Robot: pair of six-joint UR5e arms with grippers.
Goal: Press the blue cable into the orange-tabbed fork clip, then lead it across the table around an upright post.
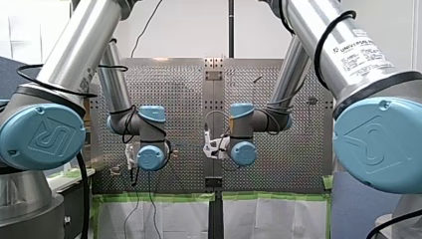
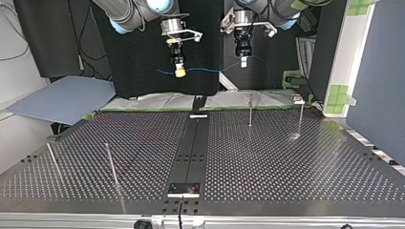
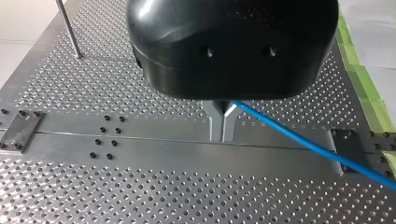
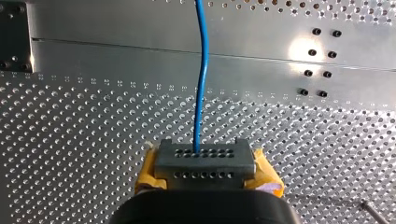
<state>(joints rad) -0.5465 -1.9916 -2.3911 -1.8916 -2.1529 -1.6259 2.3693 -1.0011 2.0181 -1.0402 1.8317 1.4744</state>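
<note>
The blue cable hangs stretched between the left gripper and right gripper, both pinching it, well above the upright post on the perforated table.

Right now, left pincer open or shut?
Shut on the blue cable: left pincer fingers meet at the tips, cable leaving from their base.

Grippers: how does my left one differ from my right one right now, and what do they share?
My left gripper has slim bare metal fingers; my right gripper has a broad tip with yellow pads. The blue cable leaves my left gripper sideways but runs straight ahead of my right gripper. Both are shut on the cable, above the perforated table.
</note>
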